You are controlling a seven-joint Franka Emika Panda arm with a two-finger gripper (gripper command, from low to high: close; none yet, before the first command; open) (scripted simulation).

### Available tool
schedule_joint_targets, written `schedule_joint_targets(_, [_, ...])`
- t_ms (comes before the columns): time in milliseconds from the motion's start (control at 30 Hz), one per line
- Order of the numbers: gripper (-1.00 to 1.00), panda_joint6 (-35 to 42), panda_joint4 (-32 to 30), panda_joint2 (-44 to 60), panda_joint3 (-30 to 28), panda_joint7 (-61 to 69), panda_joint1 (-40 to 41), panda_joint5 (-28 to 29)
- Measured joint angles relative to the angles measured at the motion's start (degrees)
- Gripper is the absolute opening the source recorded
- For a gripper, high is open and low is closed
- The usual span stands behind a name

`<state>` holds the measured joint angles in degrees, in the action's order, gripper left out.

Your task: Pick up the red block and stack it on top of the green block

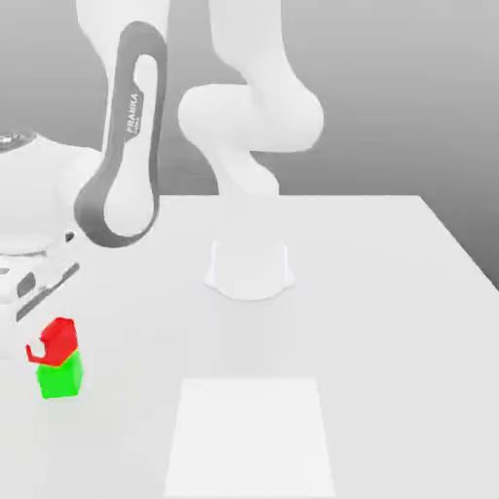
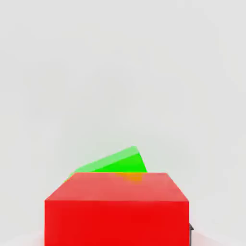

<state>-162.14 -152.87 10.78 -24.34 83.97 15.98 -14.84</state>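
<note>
Sitting on the green block (image 1: 59, 378), slightly twisted, the red block (image 1: 58, 339) lies at the table's (image 1: 390, 292) edge on the exterior view's left. Whether the gripper grips it or stands apart, I cannot tell.

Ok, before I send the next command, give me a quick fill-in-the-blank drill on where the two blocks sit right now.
1. The red block sits on top of the ____ block.
2. The green block rests on the white ____.
3. In the exterior view, the stacked blocks are near the picture's ____ edge.
4. The two blocks are turned relative to each other, so their sides are not ____.

Missing words: green; table; left; aligned
</note>
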Motion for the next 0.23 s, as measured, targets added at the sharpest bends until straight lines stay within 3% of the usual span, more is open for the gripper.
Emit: schedule_joint_targets(233, [1.0, 0.6, 0.0, -0.9, -0.6, -0.9, -0.3, 1.3])
